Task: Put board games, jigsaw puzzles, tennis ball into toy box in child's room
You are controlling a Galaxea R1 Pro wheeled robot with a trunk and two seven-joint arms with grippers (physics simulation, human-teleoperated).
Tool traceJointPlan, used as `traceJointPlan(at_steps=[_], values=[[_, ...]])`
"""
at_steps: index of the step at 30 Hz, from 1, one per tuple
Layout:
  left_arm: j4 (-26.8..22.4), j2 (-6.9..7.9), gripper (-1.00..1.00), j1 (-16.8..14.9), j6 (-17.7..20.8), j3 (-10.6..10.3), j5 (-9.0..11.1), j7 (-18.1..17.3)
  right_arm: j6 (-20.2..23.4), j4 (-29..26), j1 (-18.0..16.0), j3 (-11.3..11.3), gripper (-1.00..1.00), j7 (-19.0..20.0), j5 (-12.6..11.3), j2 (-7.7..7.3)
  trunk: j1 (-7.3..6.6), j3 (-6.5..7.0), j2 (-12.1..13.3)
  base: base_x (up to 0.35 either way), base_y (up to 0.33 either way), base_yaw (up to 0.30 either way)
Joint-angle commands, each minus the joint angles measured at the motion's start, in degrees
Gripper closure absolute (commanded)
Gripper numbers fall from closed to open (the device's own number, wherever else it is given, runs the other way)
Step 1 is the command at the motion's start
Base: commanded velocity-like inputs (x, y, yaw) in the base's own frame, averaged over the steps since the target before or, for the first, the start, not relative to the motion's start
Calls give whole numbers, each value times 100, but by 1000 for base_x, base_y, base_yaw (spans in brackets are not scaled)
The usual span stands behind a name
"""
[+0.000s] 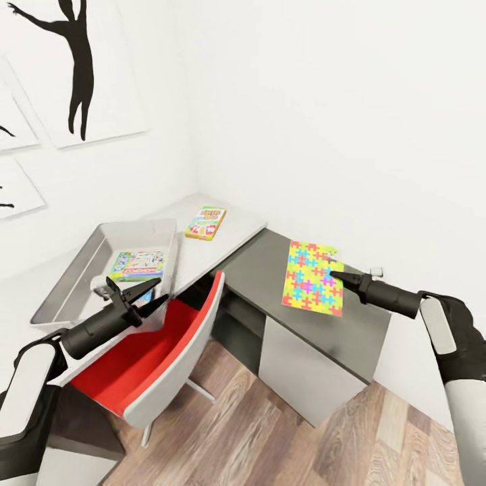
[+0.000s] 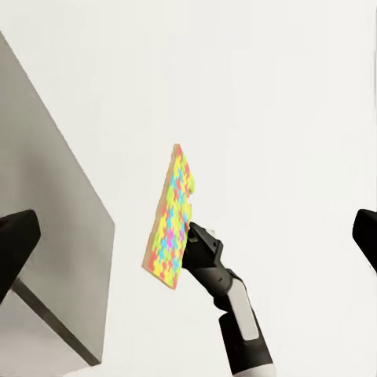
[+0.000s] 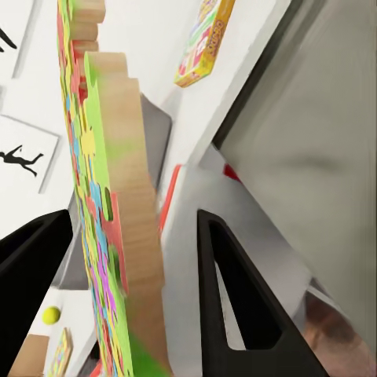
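The right pincer (image 1: 335,274) was clamped on the multicoloured flat jigsaw puzzle (image 1: 312,277), lifted above the dark grey bench (image 1: 351,331). At nine o'clock, the grey rectangular toy box (image 1: 74,277) held a board game lettered "MONOPOLY" (image 1: 138,264). The left pincer (image 1: 138,292) hung apart beside the box's near edge.

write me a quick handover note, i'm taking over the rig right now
Right gripper: holding a jigsaw puzzle by its edge, lifted above the dark desk.
Left gripper: open, empty, near the toy box.
Done: one board game lies in the toy box.
Left: drop this puzzle in the box, then the second board game on the light table and the tennis ball. Another toy is visible near the ball.
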Motion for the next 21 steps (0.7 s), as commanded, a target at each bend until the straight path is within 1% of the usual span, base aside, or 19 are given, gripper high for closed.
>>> traceJointPlan(at_steps=[1, 7, 11, 16, 21], values=[[-7, 6, -100, 8, 22, 26, -23, -46, 21, -1, -35, -8, 100, -22, 22, 32, 0, -5, -3, 0, 0, 292], [-54, 21, -100, 47, 22, 91, 37, -63, 21, 17, -364, -18, 100, -393, 14, 178, 0, -5, -3, 0, 0, 292], [-63, 29, -100, 52, 23, 103, 47, -79, 21, 22, -450, -17, 100, -492, 8, 212, 0, -5, -3, 0, 0, 292], [-68, 45, -100, 58, 24, 128, 61, -100, 21, 85, -657, -22, 100, -625, 3, 274, 0, -5, -3, 0, 0, 292], [-65, 52, -100, 60, 25, 133, 65, -103, 21, 194, -740, -22, 100, -716, 0, 312, 0, -5, -3, 0, 0, 292]])
